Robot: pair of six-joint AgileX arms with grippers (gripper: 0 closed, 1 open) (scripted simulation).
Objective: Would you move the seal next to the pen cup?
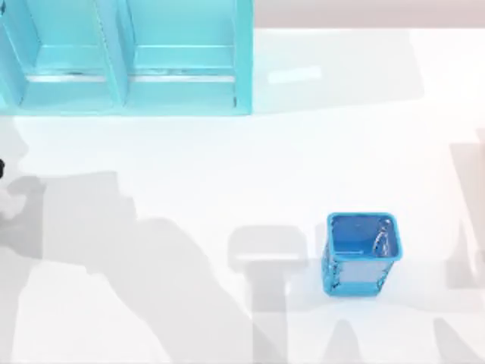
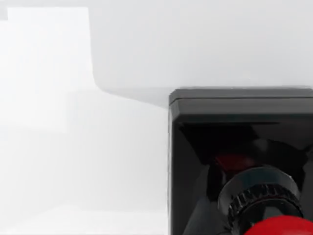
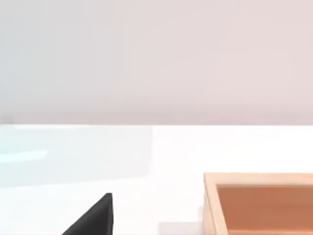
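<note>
1. At the bench's (image 1: pixel 227 167) far left corner I see a large light-blue shelf unit (image 1: pixel 125 57) with two open compartments, running along the back edge.
2. At the bench's far left edge, about midway down, a small dark sliver (image 1: pixel 1 168) pokes into the top view; I cannot tell what it is.
3. In my left wrist view the seal (image 2: pixel 239 161) sits very close to the camera: a black square block base with a ribbed black collar and the glossy red knob (image 2: pixel 281 226) at the picture's lower edge. White bench surface lies beside it. I cannot tell how the left gripper's fingers stand, or whether they hold the seal.
4. Right of the bench's centre and towards the front edge stands the pen cup (image 1: pixel 361 253), shiny blue, square-mouthed, upright, well apart from the shelf unit.
5. In my right wrist view a dark wedge (image 3: pixel 93 218) sits low in the picture, and an orange-brown open box (image 3: pixel 259 203) rests on the white surface. I cannot tell the state of the right gripper's fingers.
</note>
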